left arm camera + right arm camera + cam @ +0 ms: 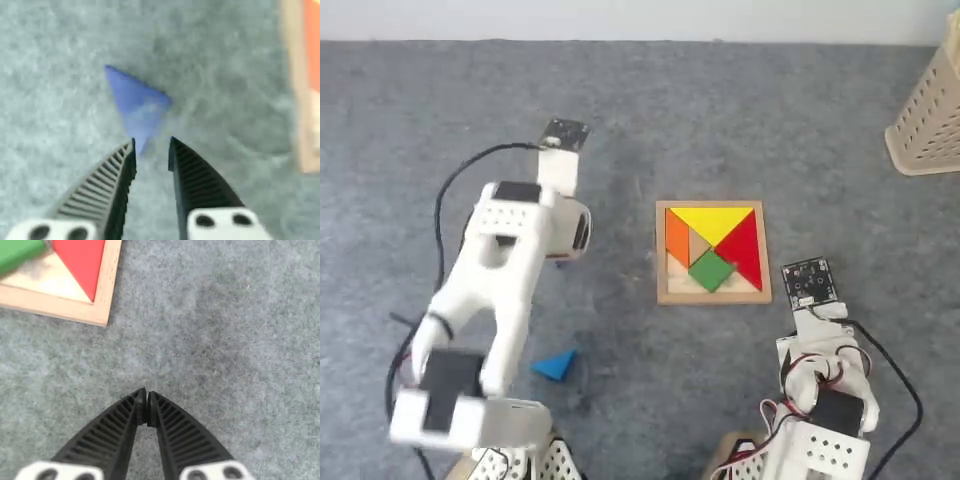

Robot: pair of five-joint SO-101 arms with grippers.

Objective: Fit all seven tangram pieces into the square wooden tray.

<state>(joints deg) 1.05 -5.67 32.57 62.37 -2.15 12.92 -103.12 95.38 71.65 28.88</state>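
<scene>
High view puts the square wooden tray (713,297) in the middle of the grey surface (650,120), with a yellow piece (710,221), a red piece (745,250), an orange piece (676,238) and a green piece (711,269) inside. A small tan bit sits between them, and it is hard to tell if that is a piece or bare wood. A blue piece (556,365) lies on the surface, near and to the left, well apart from the tray. The big white left arm (510,250) covers the surface under it. The left wrist view shows the left tool (151,145) open and holding nothing, with the tip of a blurry blue triangle (136,102) just at its fingertips. You cannot tell if they touch, or if this is the same blue one. The tray's edge is cut off there. The right wrist view shows the right tool (146,402) closed on nothing, over the surface near a tray corner.
</scene>
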